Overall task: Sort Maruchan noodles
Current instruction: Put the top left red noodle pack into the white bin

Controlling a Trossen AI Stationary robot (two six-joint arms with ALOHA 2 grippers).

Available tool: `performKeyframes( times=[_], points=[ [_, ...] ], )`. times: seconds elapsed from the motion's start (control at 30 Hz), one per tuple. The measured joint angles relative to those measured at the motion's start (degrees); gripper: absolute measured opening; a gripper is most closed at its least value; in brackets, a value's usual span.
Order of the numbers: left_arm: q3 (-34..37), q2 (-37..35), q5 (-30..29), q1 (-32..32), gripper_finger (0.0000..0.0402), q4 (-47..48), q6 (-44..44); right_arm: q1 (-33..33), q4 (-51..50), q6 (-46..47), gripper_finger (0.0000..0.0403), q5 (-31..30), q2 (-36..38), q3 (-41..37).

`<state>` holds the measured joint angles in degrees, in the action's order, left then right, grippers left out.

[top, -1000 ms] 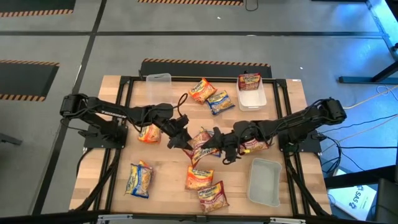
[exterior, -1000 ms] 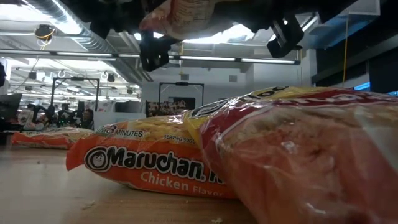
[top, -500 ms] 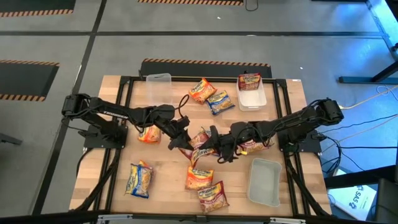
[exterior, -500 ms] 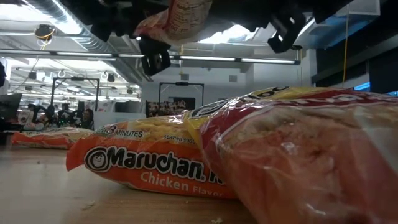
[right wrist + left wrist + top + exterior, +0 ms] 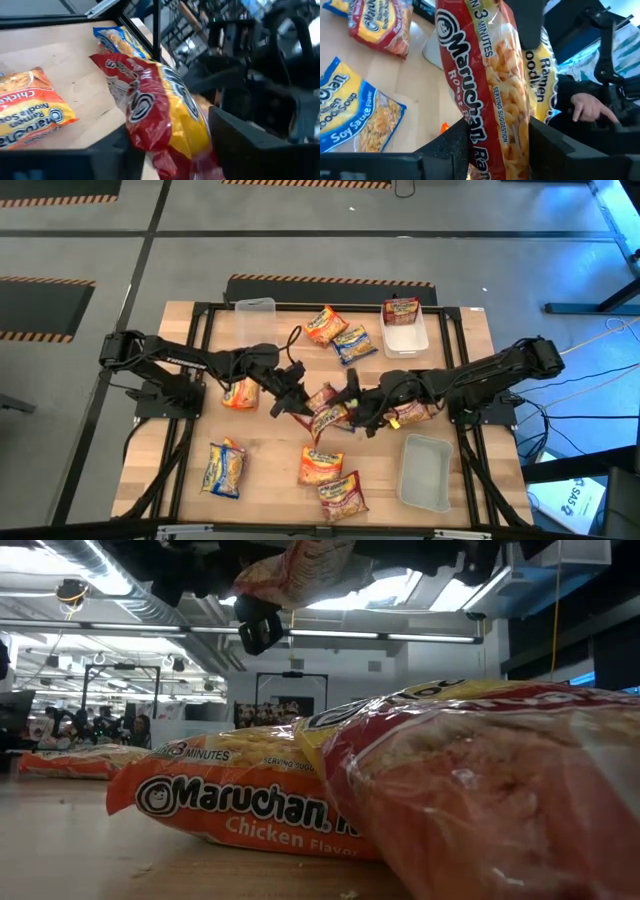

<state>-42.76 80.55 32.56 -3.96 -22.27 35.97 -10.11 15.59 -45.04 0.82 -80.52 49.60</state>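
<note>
Left claw (image 5: 492,142) clamped on red packet (image 5: 487,75), lifted above table (image 5: 260,465) centre. Right claw (image 5: 352,402) at packet's other end, fingers spread either side of it; whether they touch it, cannot tell. Low view: packet hangs overhead, orange packet (image 5: 240,805) flat on table beneath. Other packets scattered: blue-yellow one (image 5: 223,468) near left front, red one (image 5: 400,310) in back tub (image 5: 408,338).

grey floor (image 5: 90,240), ceiling strip lights (image 5: 340,635)
</note>
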Motion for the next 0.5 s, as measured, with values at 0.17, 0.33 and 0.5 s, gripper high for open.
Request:
performKeyframes(
  times=[0.17,0.33,0.5],
  points=[
    [0.0,0.0,-0.2,-1.0,0.0153,-1.8,-1.8,0.0,-9.0,10.1,0.0236,-5.4,5.6,0.0],
    [0.0,0.0,0.0,-2.1,0.0151,-2.9,-4.7,0.0,-21.2,20.0,0.0250,-11.2,12.2,0.0],
    [0.0,0.0,-0.6,-3.2,0.0146,-6.4,-6.1,0.0,-32.7,28.2,0.0244,-14.5,17.5,-0.1]
  ],
)
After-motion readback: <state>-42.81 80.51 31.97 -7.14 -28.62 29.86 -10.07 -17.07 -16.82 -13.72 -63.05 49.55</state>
